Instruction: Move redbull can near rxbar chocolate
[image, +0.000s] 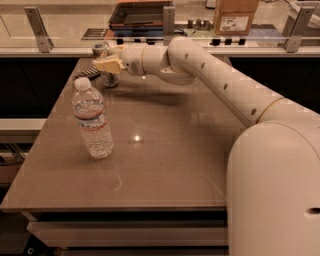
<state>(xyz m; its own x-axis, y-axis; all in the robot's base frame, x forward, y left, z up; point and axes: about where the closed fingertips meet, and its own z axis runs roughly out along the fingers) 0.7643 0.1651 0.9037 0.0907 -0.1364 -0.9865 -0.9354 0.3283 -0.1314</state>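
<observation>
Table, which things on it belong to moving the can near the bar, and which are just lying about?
Job: can, dark bar beside it, gripper at the can.
Lying about: water bottle.
</observation>
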